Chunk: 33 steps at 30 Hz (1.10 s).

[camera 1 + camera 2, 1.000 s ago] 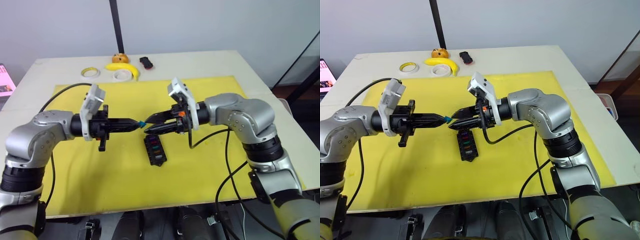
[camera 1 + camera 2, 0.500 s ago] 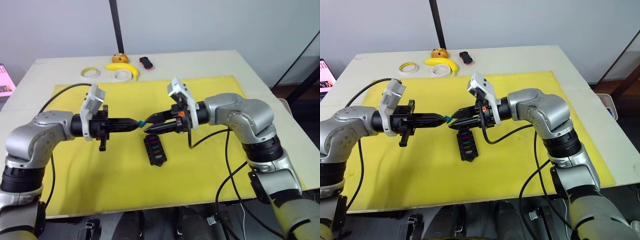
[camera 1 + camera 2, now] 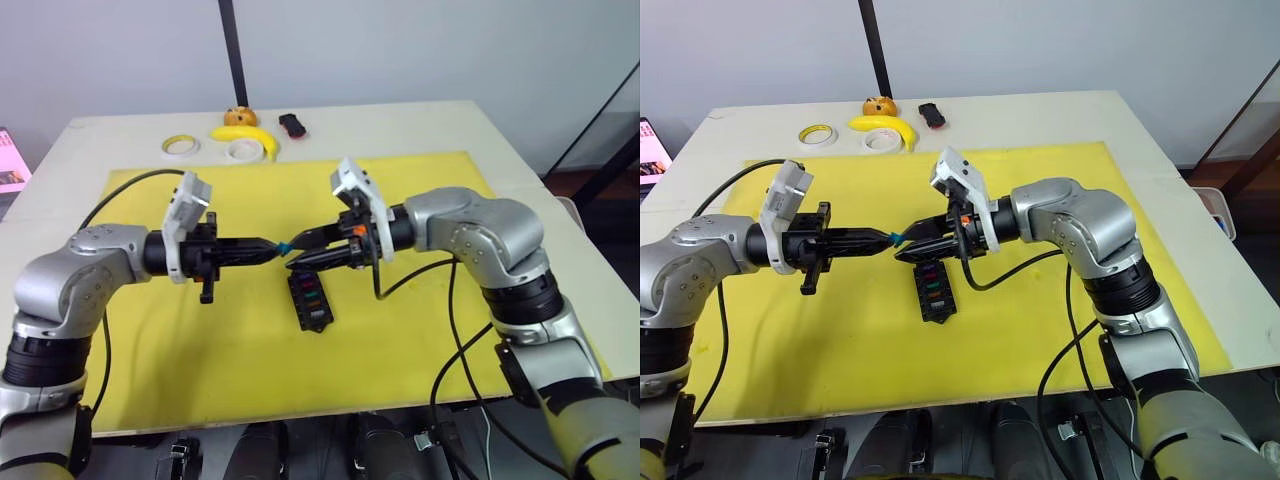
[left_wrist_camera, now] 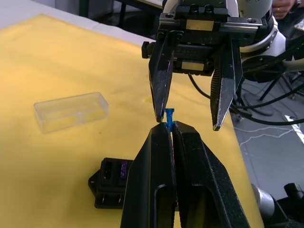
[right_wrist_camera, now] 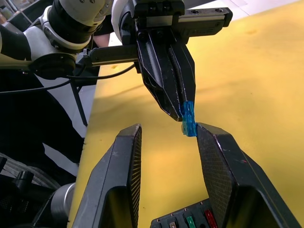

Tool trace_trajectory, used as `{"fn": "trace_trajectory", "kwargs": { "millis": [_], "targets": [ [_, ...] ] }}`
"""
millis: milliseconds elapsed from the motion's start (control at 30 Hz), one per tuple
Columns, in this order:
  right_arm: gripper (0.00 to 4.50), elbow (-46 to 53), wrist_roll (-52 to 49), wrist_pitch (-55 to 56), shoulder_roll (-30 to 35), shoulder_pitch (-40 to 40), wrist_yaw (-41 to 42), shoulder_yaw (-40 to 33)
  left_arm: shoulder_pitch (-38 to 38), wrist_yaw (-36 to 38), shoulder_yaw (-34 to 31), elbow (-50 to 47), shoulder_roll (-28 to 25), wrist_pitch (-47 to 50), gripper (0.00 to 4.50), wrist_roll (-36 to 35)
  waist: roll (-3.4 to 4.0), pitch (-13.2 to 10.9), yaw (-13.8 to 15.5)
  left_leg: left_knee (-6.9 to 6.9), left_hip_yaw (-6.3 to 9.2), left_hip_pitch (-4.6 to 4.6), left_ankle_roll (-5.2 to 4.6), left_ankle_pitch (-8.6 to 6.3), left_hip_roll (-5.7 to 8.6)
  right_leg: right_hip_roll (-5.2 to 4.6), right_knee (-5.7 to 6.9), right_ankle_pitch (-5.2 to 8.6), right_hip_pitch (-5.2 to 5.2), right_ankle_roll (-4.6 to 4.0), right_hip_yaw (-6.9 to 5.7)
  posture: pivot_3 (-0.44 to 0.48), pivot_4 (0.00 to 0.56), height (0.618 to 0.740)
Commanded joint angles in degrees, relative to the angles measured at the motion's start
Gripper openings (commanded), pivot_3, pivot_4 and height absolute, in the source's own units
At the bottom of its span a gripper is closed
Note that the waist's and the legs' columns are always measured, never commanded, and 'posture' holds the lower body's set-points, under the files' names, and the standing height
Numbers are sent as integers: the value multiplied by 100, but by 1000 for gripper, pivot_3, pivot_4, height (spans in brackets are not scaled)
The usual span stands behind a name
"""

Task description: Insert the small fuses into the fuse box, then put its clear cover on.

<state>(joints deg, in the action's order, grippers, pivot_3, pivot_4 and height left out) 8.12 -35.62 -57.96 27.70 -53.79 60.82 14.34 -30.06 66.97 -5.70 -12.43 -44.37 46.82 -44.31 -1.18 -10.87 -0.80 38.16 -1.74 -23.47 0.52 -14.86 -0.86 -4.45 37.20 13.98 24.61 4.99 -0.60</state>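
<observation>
our left gripper (image 4: 169,130) has its jaws clamped on a tiny translucent blue blade fuse (image 5: 188,119), half buried between them, above the yellow mat (image 3: 400,330). the left wrist view alone gives us the clear rectangular plastic cover (image 4: 71,111) on the mat. the small black slotted fuse box (image 3: 310,298), partly fused, lies below. our right gripper (image 4: 190,123) holds its jaws apart around the fuse.

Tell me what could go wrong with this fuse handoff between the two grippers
1. The left gripper pinches the blue fuse only by its tip; if it lets go before the open right gripper shuts, the fuse may drop onto the yellow mat.
2. One of the right gripper's fingers already touches the fuse, so shutting off-centre could twist it.
3. A dropped fuse could bounce off the fuse box below.
</observation>
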Motion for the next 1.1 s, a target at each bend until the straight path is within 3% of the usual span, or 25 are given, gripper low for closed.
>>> {"fn": "trace_trajectory", "kwargs": {
  "millis": [33, 300, 400, 467, 767, 900, 1033, 1100],
  "targets": [
    [1848, 101, -9, 145, -41, -158, 52, -30, -49, 1, -28, -113, -32, -125, 0, -11, 0, 0, 0, 0, 0, 0, 0, 0, 0, 0, 0, 0, 0, 0, 0, 0, 150, 740],
    [1848, 118, -6, 161, -42, -132, 54, -7, -26, -30, 46, -127, 0, -186, 0, 10, 0, 0, 0, 0, 0, 0, 0, 0, 0, 0, 0, 0, 0, 0, 0, 0, 150, 740],
    [1004, 117, -7, 151, -35, -129, 57, -6, 14, -21, 45, -109, -6, -234, 0, 24, 0, 0, 0, 0, 0, 0, 0, 0, 0, 0, 0, 0, 0, 0, 0, 0, 150, 740],
    [89, 117, -3, 145, -36, -135, 58, -10, 39, -6, 47, -112, -16, -247, 0, 31, 0, 0, 1, -1, 0, 0, 0, 0, 0, 0, -1, 0, 0, 0, 0, 0, 150, 740],
    [33, 193, 64, 181, 53, -174, 159, 104, 151, -70, 279, -61, -175, -575, 0, 490, 0, 0, 0, -1, 0, 0, 0, 0, 0, 0, -2, 0, 0, 0, 0, 0, 150, 740],
    [33, 117, 592, 548, 325, -408, 356, 545, 163, -390, 526, -18, -303, -671, 0, 979, 1, -1, 0, -1, -1, 0, 0, 0, 1, 0, -4, 0, 0, -1, 0, 0, 150, 740],
    [0, -298, 1389, 1368, 580, -718, 808, 1219, 674, -351, 641, -272, -675, -1080, 1415, 1473, 2, -1, -55, -6, -7, 2, 0, 0, 4, 4, -6, 0, 5, 0, 2, 0, 150, 740],
    [0, -559, 1847, 2015, 701, -829, 1155, 1581, 988, -344, 606, -374, -810, -1243, 2429, 1613, 3, -1, -43, -14, -7, 3, 0, 0, 1, 7, -6, 1, 7, -1, 2, 0, 150, 740]
  ]
}}
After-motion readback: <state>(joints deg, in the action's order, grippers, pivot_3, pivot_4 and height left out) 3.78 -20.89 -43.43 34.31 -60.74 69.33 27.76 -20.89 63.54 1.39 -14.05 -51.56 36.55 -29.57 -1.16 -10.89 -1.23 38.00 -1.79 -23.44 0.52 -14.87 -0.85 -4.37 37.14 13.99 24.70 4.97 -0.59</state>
